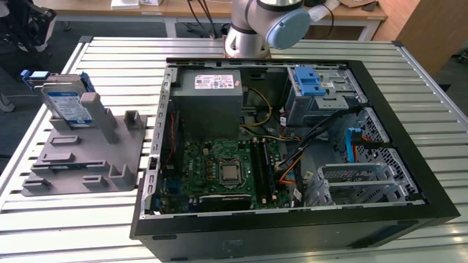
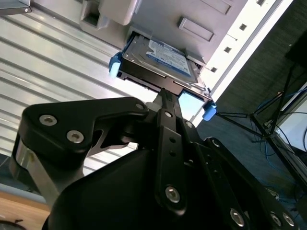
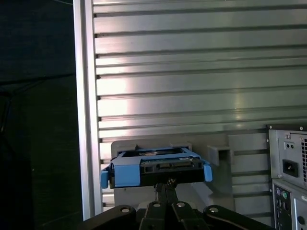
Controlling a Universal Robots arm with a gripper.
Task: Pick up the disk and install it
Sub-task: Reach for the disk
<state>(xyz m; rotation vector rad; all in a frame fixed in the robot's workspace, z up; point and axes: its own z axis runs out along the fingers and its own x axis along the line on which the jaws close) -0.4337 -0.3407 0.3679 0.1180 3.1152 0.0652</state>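
You're at the approach step: your claw (image 2: pixel 163 94) is pinched shut and empty, aimed at the disk (image 1: pixel 67 105), upright in the grey stand (image 1: pixel 80 164) at the exterior view's left. Grasping calls for spreading it first.

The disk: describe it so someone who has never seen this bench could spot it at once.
Find the open computer case on the slatted table; beside it, toward the exterior view's left, sits a grey holder. The disk stands on edge in the holder's far end. Its bright blue frame and white-and-blue label set it apart from the all-grey holder.
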